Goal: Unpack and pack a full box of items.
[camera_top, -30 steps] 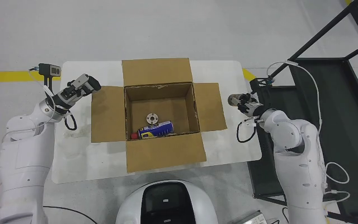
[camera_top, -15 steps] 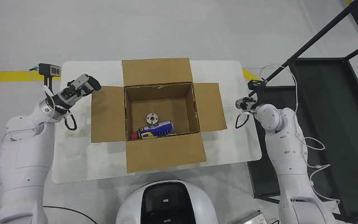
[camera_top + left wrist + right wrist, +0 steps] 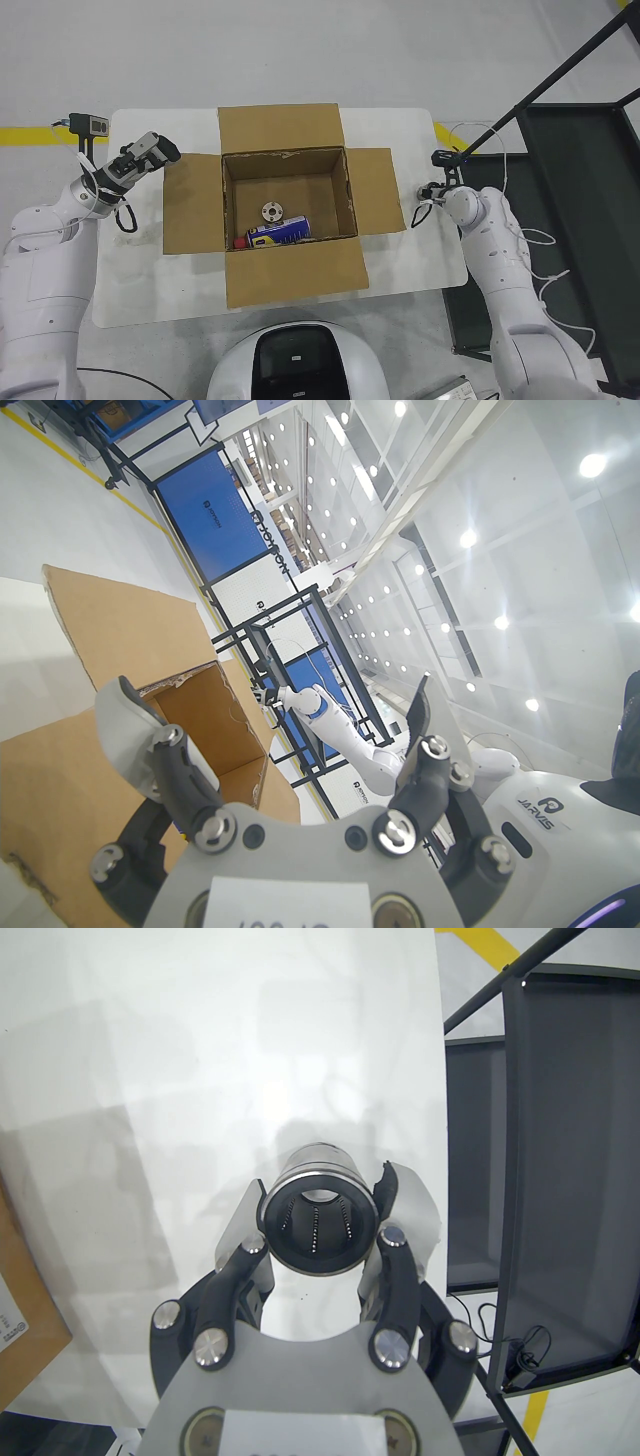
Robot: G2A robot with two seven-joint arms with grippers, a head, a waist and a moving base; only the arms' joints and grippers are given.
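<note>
The right pincer (image 3: 322,1185) pinched a short metal tube (image 3: 320,1160), with one finger on each round side. The tube was hollow and had rows of tiny balls inside it. It hung over the white table (image 3: 200,1053), close to the table's edge on the robot's right side. I could not tell if it touched the top. Just past that edge stood a dark rack (image 3: 560,1178).

It looked like the tube was being unpacked and was about to be put down. To do that well, the arm would need to go down slowly until the tube sat on the table. A round tube could roll, and the edge was near. So it seemed safest to stand it on a flat end, a bit more toward the box. Then the fingers should spread gently and lift straight up, so they would not knock it.

The open cardboard box (image 3: 281,127) sat in the middle of the table. A spray can (image 3: 280,233) and a small metal ring (image 3: 270,211) lay on its floor.

The left pincer (image 3: 272,700) was spread wide with nothing in it, up in the air on the other side of the box.
</note>
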